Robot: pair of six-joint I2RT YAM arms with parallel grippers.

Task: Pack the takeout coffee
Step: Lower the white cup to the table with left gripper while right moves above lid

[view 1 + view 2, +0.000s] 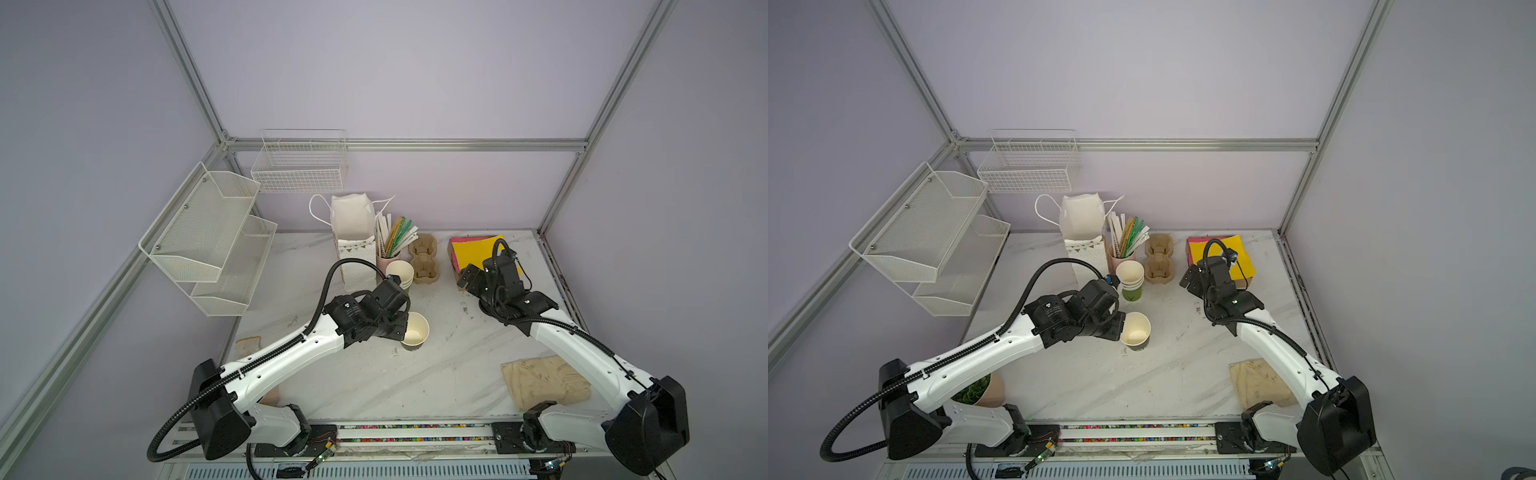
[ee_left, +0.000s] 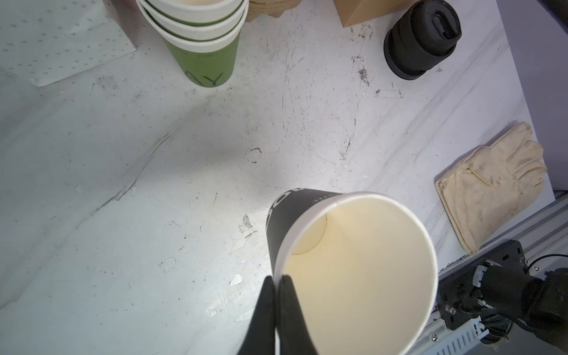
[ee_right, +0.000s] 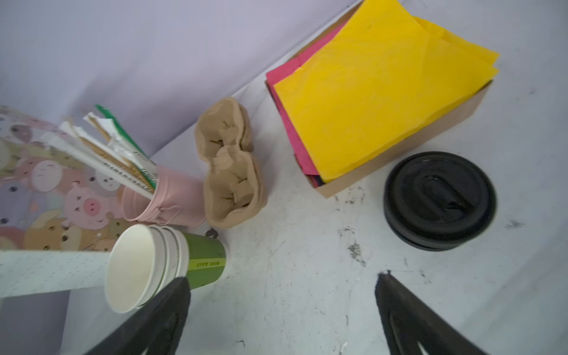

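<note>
The takeout coffee cup [image 1: 415,332] [image 1: 1136,330] [image 2: 359,270], dark outside and cream inside, is open-topped and tilted at mid-table. My left gripper [image 1: 402,329] [image 1: 1121,328] [image 2: 278,279] is shut on its rim, one finger inside the wall and one outside. A stack of black round lids [image 2: 422,40] [image 3: 439,199] sits on the table beside the cardboard box. My right gripper [image 1: 465,276] [image 1: 1187,276] [image 3: 282,279] hangs open above bare table between the lids and the nested green cups, holding nothing.
Nested green cups [image 1: 401,274] [image 3: 159,264], a pink cup of straws [image 1: 386,259], a white paper bag [image 1: 353,249] and a pulp cup carrier [image 1: 424,257] line the back. A box of yellow and pink paper [image 1: 478,249] stands back right, a beige glove [image 1: 540,382] front right.
</note>
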